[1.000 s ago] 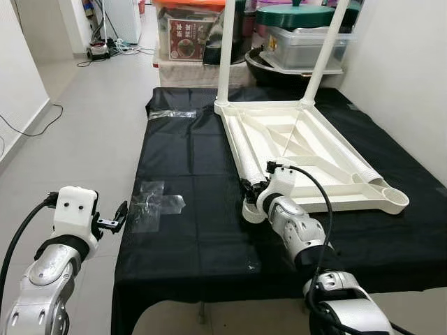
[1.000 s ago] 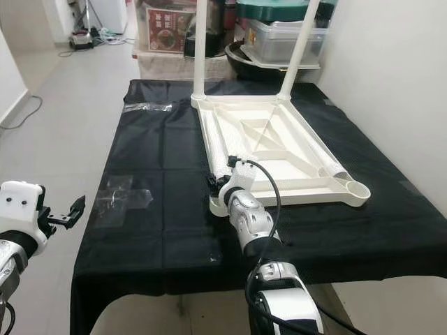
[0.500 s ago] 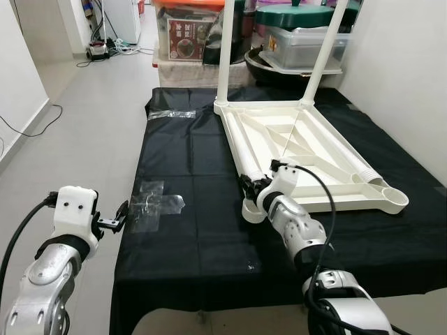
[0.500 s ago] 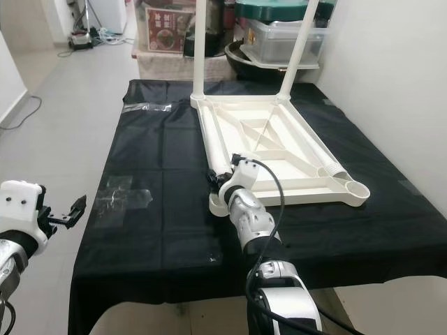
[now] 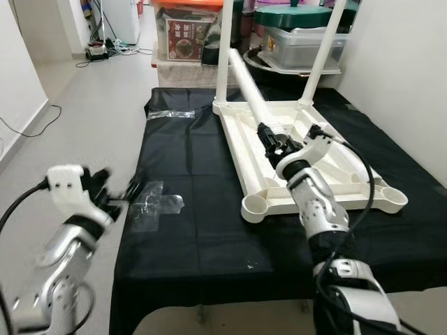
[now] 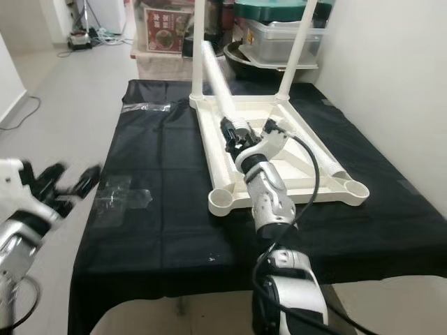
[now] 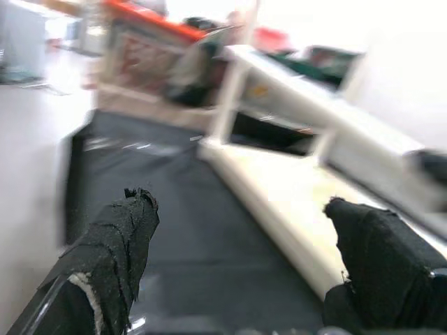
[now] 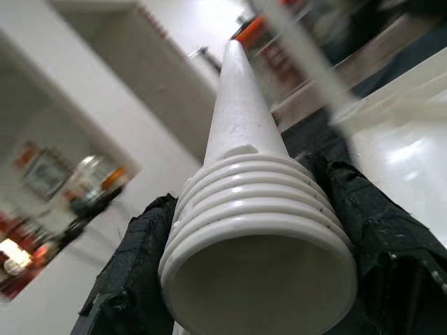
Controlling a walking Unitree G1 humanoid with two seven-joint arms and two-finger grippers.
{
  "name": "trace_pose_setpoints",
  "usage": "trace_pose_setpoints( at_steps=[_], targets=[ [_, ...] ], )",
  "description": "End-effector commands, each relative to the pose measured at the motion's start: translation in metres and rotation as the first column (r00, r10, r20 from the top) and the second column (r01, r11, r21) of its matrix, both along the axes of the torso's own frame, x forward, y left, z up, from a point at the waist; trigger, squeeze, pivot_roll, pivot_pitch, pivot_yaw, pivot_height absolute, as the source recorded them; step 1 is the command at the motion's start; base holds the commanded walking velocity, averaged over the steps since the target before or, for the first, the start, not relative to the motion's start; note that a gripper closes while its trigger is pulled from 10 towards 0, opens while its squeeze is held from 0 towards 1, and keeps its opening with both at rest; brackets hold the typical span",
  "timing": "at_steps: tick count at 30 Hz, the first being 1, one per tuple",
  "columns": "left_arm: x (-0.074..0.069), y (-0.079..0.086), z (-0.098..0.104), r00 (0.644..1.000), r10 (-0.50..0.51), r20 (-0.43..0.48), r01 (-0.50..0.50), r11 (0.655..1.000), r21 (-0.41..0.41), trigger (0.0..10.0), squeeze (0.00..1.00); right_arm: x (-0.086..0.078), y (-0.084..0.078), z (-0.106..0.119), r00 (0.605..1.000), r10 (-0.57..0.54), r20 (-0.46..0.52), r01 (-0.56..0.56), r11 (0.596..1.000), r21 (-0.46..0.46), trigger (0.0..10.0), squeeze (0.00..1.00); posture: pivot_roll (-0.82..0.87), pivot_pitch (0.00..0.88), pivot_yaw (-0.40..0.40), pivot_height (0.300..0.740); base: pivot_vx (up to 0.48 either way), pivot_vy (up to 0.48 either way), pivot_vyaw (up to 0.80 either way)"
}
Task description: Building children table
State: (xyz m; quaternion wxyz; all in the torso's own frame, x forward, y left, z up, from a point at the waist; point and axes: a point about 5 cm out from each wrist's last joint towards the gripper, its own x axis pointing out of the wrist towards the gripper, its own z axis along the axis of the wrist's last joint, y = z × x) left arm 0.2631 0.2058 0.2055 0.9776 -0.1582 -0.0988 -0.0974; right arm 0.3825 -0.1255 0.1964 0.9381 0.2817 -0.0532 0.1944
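Right gripper (image 5: pixel 274 142): above the upturned table, jaws clamped on the ribbed end of a loose table leg (image 5: pixel 248 80); black fingers (image 8: pixel 136 279) pressed on both sides of the ribs.
Loose table leg: white tube, lifted off the surface, tilted up and away toward the storage boxes (image 5: pixel 300 35).
Children's table (image 5: pixel 307 150): white plastic, lying upside down on the black cloth (image 5: pixel 188 174); two legs standing upright at the far corners (image 5: pixel 225 49); near corner sockets open, one at the near left (image 5: pixel 254 206), one at the near right (image 5: pixel 395 201).
Left gripper (image 7: pixel 244 237): blurred, off the left edge of the cloth, jaws apart, holding nothing.
Clear plastic wrap (image 5: pixel 155 202): flat on the cloth, near the left edge.
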Motion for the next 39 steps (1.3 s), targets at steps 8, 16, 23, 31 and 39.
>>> trace_pose_setpoints(
  at_steps=[8, 16, 23, 31, 39],
  targets=[
    [0.011, -0.016, 0.011, 0.973, -0.156, 0.168, 0.223, 0.808, -0.546, 10.0, 0.00, -0.032, 0.031, -0.014, 0.886, 0.462, 0.039, -0.453, 0.846, 0.282, 0.0, 0.00, 0.04, 0.000, -0.066, 0.740, 0.000, 0.000, 0.00],
    [0.014, -0.018, 0.005, 0.959, -0.200, 0.200, 0.283, 0.687, -0.669, 10.0, 0.00, -0.052, 0.029, -0.026, 0.770, 0.632, 0.086, -0.624, 0.719, 0.306, 0.0, 0.00, 0.04, 0.000, -0.060, 0.740, 0.000, 0.000, 0.00],
    [0.013, -0.011, -0.001, 0.965, -0.191, 0.179, 0.262, 0.670, -0.695, 10.0, 0.00, -0.059, 0.026, -0.025, 0.719, 0.686, 0.112, -0.679, 0.658, 0.324, 0.0, 0.00, 0.04, 0.000, -0.059, 0.740, 0.000, 0.000, 0.00],
    [0.014, 0.008, 0.009, 0.956, -0.197, 0.218, 0.293, 0.670, -0.682, 10.0, 0.00, -0.092, 0.028, -0.033, 0.495, 0.865, 0.082, -0.846, 0.458, 0.271, 0.0, 0.00, 0.04, 0.000, -0.061, 0.740, 0.000, 0.000, 0.00],
    [0.017, 0.018, 0.022, 0.937, -0.238, 0.255, 0.348, 0.673, -0.653, 10.0, 0.00, -0.102, 0.019, -0.043, 0.375, 0.927, -0.007, -0.910, 0.370, 0.186, 0.0, 0.00, 0.03, 0.000, -0.054, 0.740, 0.000, 0.000, 0.00]
  ],
)
